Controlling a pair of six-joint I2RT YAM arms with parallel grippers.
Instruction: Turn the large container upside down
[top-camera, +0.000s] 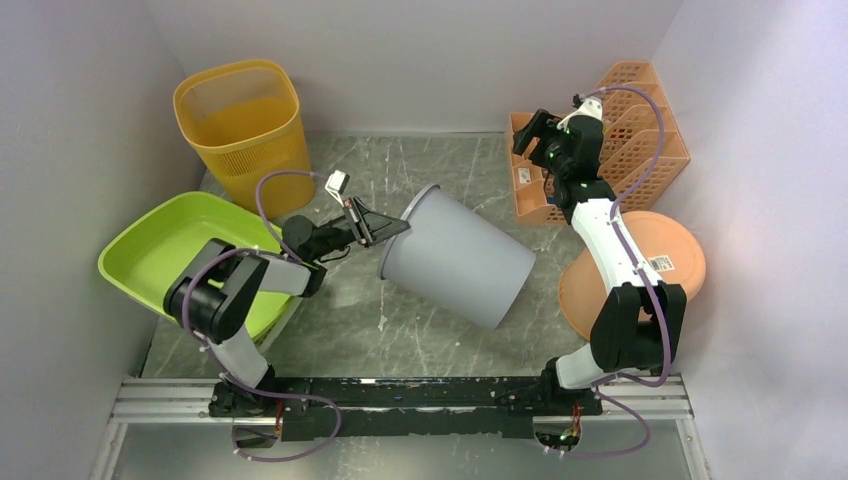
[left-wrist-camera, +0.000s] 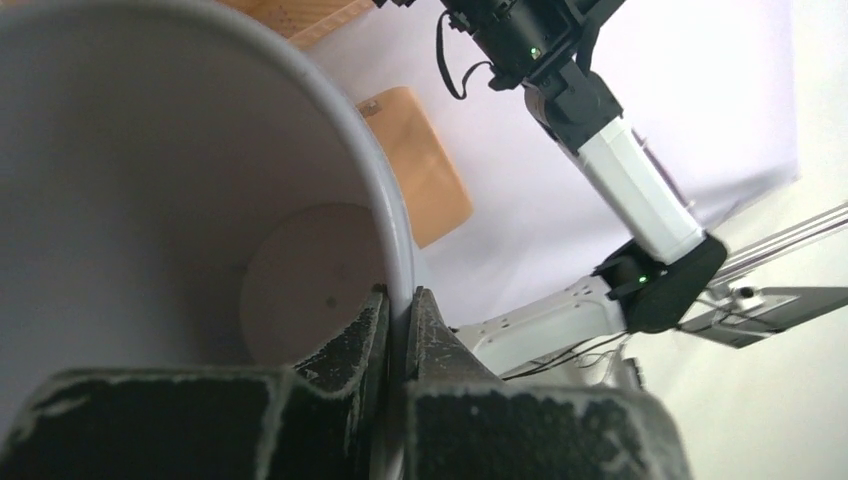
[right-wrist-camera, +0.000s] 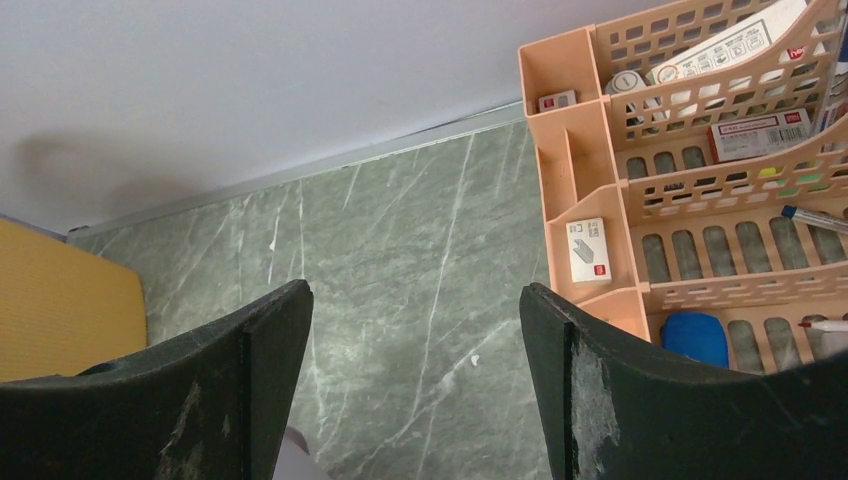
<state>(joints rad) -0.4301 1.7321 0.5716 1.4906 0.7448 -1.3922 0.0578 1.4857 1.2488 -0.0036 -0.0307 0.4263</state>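
Observation:
The large grey container lies tilted on its side in the middle of the table, its open mouth toward the left. My left gripper is shut on its rim, one finger inside and one outside. In the left wrist view the rim runs between my fingers, and the container's inner floor shows. My right gripper is open and empty, raised at the back right near the orange organizer; its view looks down on bare table.
A yellow mesh bin stands at the back left. A green tub sits at the left. An orange desk organizer with small items is at the back right; an orange round bowl, upside down, lies by the right arm.

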